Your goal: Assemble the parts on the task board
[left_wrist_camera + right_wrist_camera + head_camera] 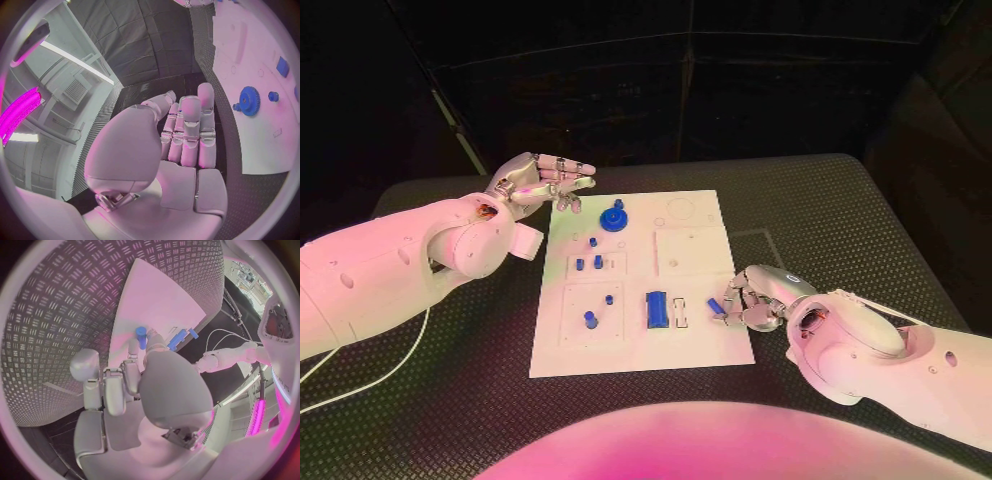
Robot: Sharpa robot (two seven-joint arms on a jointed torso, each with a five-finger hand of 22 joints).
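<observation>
The right hand [759, 300] pinches a small blue peg [714, 307] over the task board [689, 345] at its right edge, toward the near corner. The pinch looks shallow, so the peg could tilt and jam or drop. The left hand [540, 182] hovers by the far-left corner, fingers apart, holding nothing.

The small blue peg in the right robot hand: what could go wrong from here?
1. The right robot hand pinches the small blue peg only at its fingertips, so it may slip or tilt.
2. It sits at the task board edge; a dropped peg could roll off.
3. The blue block lies close by and could get bumped.
</observation>
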